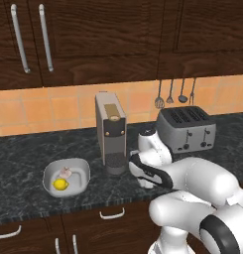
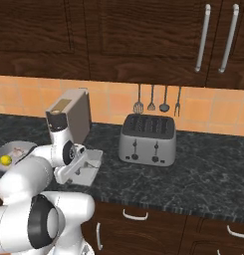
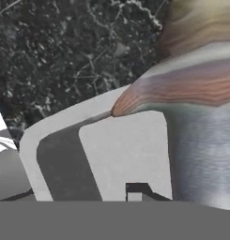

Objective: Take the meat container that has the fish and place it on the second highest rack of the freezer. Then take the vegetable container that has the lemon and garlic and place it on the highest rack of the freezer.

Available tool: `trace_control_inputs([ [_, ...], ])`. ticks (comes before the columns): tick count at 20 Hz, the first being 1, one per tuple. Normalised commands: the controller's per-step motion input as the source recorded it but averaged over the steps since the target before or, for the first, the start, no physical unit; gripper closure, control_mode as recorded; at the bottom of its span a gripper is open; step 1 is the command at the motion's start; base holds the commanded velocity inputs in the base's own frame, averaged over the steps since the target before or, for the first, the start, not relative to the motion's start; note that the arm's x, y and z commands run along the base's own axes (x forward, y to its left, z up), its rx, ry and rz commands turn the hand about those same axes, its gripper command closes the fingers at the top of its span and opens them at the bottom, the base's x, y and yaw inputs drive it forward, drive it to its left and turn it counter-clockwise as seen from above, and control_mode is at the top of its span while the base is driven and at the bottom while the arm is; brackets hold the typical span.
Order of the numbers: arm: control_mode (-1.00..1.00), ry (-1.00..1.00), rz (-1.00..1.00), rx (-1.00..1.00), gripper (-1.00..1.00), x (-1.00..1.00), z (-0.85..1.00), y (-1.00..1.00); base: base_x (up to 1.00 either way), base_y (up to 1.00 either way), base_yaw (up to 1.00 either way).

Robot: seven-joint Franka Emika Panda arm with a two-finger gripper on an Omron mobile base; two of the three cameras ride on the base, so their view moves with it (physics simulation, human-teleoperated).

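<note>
A: Where does the gripper [image 2: 79, 172] stand?

B: Low over the meat container [image 2: 91, 168], the straight-walled grey tray on the black marble counter [image 2: 203, 174]. In the hand view a dark finger tip [image 3: 137, 191] sits inside the tray beside the fish [image 3: 201, 122]. Whether the jaws pinch anything cannot be told.

A: And further out?

B: A coffee machine [image 1: 111, 130] stands just behind the arm, then the vegetable container [image 1: 66, 177] with the lemon [image 1: 60, 185] and garlic [image 1: 66, 172]. A four-slot toaster [image 2: 146, 139] sits to the other side, utensils [image 2: 157, 102] hanging on the tiled wall above it.

A: Any writing or brand marks?

B: None readable.
</note>
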Motion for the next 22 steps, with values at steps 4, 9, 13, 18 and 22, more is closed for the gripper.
trace_control_inputs([
  [4, -1.0, -0.2, 0.01, 0.09, 1.0, -0.86, -0.1, -0.54, 0.0, 0.0, 0.0],
  [9, -1.0, -0.22, 0.03, -0.01, 1.0, -0.66, 0.49, -0.29, 0.0, 0.0, 0.0],
  [13, -1.0, -0.16, -0.01, -0.02, 1.0, -0.58, 0.74, -0.23, 0.0, 0.0, 0.0],
  [18, -1.0, -0.08, -0.03, 0.05, 1.0, -0.44, 0.97, -0.28, 0.0, 0.0, 0.0],
  [22, -1.0, -0.04, 0.0, 0.1, 1.0, -0.23, 1.0, -0.37, 0.0, 0.0, 0.0],
])
